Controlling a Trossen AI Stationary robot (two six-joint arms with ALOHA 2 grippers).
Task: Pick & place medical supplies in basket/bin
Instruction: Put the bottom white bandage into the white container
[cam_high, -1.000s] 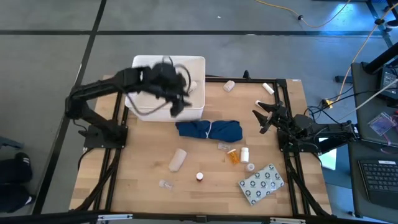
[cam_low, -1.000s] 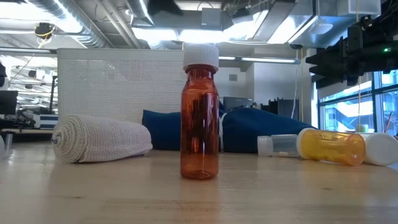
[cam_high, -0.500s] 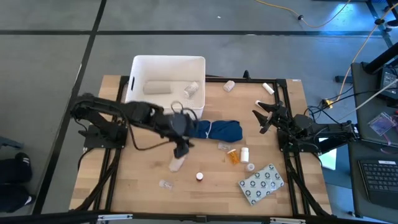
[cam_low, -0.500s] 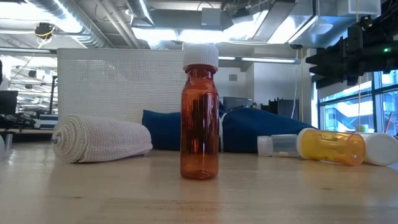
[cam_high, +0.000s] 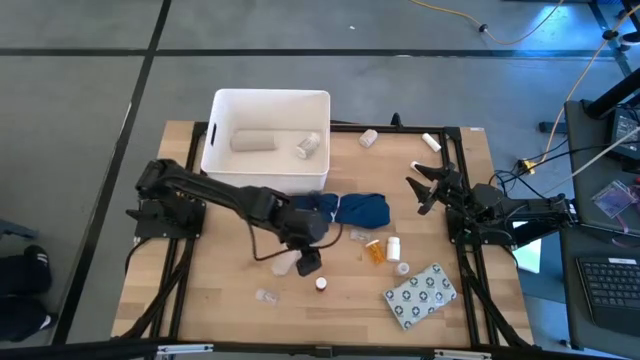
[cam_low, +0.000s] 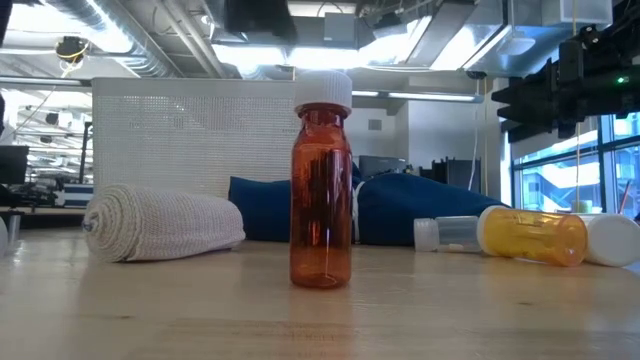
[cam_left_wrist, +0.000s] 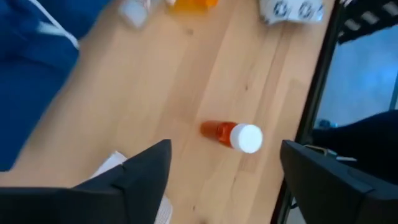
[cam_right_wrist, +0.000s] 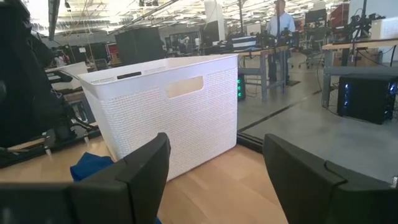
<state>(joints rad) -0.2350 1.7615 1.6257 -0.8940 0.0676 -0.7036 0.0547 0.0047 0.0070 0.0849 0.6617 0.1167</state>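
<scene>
Your left gripper (cam_high: 308, 263) has swung from the white plastic tub (cam_high: 222, 104), fingers spread and empty; centre them over the white gauze roll (cam_high: 284, 263) before closing

We see even, bright overhead light across the wooden table (cam_high: 230, 300), with only soft, short shadows under the arms. At table height, ceiling strip lights (cam_low: 250, 45) glare white, and the amber bottle (cam_low: 321, 195) glows sharp while the room behind goes soft. Our left wrist picture is motion-blurred throughout; the blue cloth (cam_left_wrist: 31, 81) smears. The right wrist picture shows its own fingers (cam_right_wrist: 311, 180) dark and unfocused.
</scene>
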